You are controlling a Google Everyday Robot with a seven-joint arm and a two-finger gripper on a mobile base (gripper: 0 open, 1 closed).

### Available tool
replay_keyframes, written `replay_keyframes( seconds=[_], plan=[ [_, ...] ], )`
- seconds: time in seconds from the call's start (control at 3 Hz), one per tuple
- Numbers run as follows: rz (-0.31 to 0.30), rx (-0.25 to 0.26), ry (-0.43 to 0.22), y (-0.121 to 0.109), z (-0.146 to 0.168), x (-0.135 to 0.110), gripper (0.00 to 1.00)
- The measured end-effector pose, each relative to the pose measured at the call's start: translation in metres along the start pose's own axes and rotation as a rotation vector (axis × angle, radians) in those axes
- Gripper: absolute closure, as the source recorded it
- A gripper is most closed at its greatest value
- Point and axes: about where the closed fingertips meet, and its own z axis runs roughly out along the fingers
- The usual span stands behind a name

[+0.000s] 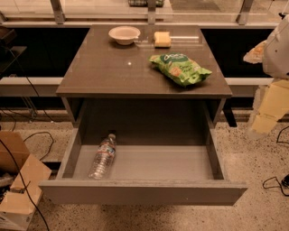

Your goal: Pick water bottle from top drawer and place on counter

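Observation:
The water bottle is clear and ribbed with a pale label. It lies on its side at the left of the open top drawer, cap toward the back. The drawer is pulled fully out below the dark brown-grey counter. My gripper is a pale yellow shape at the right edge of the view, hanging beside the cabinet's right side well above counter height. It is well to the right of the bottle and touches nothing I can see.
On the counter are a green snack bag, a white bowl and a yellow sponge. Cardboard boxes and cables lie on the floor at left. A pale ledge with metal posts runs behind.

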Motion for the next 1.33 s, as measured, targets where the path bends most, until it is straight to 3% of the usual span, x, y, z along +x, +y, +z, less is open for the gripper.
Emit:
replay_keyframes(
  seconds=[0.33, 0.67, 1.0, 1.33],
  plan=[
    [0.0, 0.0, 0.0, 0.0, 0.0, 0.0, 0.0],
    [-0.068, 0.001, -0.044, -0.001, 0.007, -0.021, 0.0],
    [-0.22, -0.045, -0.197, 0.004, 0.037, -0.072, 0.0],
    [-0.321, -0.079, -0.305, 0.012, 0.057, -0.112, 0.0]
  ],
)
